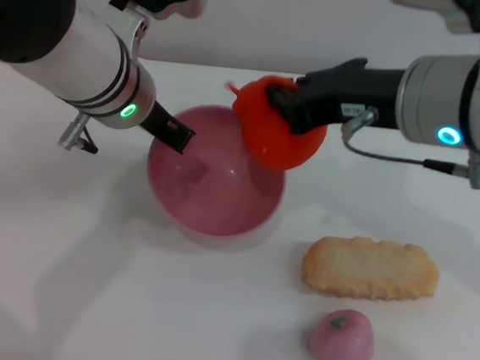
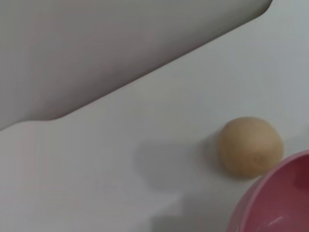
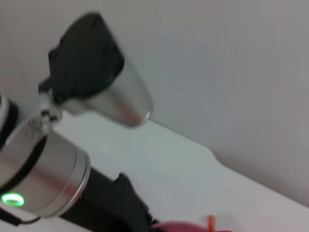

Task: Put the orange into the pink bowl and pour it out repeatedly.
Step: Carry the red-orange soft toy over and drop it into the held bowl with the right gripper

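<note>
The pink bowl (image 1: 213, 196) stands on the white table a little left of centre, its hollow showing nothing inside. My left gripper (image 1: 174, 135) is clamped on the bowl's left rim. The orange (image 1: 284, 148) hangs over the bowl's right rim, its stem nub pointing left, with my right gripper (image 1: 279, 107) shut on its upper side. A piece of the bowl's rim (image 2: 277, 200) shows in the left wrist view. The right wrist view shows the left arm, a sliver of the bowl (image 3: 181, 225) and the orange's stem (image 3: 211, 222).
A beige oblong biscuit (image 1: 370, 267) lies right of the bowl, and a small pink apple (image 1: 341, 339) sits nearer the front edge. A small beige ball (image 2: 250, 146) rests on the table beside the bowl's far side.
</note>
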Available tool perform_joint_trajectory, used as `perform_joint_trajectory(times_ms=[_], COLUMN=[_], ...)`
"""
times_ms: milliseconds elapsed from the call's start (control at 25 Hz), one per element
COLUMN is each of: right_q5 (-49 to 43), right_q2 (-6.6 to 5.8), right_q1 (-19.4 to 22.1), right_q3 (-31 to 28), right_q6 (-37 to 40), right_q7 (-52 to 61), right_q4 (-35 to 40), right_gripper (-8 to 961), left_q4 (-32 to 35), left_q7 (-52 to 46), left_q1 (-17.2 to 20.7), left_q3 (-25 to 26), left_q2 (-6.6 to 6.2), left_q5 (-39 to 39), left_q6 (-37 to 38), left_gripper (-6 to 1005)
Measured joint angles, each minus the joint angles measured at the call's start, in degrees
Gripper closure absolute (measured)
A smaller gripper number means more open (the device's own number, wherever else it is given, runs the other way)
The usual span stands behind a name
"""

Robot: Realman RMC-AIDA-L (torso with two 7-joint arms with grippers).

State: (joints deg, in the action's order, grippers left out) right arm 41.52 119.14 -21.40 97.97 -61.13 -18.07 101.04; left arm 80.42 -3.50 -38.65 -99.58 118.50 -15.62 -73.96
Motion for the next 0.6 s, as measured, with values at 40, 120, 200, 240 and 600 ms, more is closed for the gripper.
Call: perform_joint_trajectory(times_ms=[40, 120, 200, 240, 600], right_q5=[0.02, 0.11, 0.32, 0.43, 0.67], right_q2=[-0.01, -0.07, -0.15, -0.19, -0.28], right_q1=[0.0, -0.2, -0.64, -0.93, -2.63], right_q3=[0.35, 1.09, 1.53, 1.69, 2.42], right_q6=[0.44, 1.46, 2.13, 2.34, 4.42], right_q7=[-0.03, -0.26, -0.45, -0.46, -1.03], right_q4=[-0.63, -2.29, -3.71, -4.43, -7.17], right_gripper=[890, 888, 886, 885, 792], left_q4=[0.03, 0.04, 0.0, -0.02, -0.41], left_q7=[-0.01, -0.01, 0.06, 0.1, 0.6], left_q1=[-0.18, -0.35, -0.49, -0.53, -0.58], left_q3=[-0.02, -0.09, -0.18, -0.18, -0.15], left_q2=[0.0, 0.0, -0.01, -0.01, -0.23], left_q5=[-0.25, -0.47, -0.83, -0.97, -2.57], left_q6=[0.21, 0.55, 0.79, 0.84, 1.89], left_gripper=[882, 882, 881, 881, 878])
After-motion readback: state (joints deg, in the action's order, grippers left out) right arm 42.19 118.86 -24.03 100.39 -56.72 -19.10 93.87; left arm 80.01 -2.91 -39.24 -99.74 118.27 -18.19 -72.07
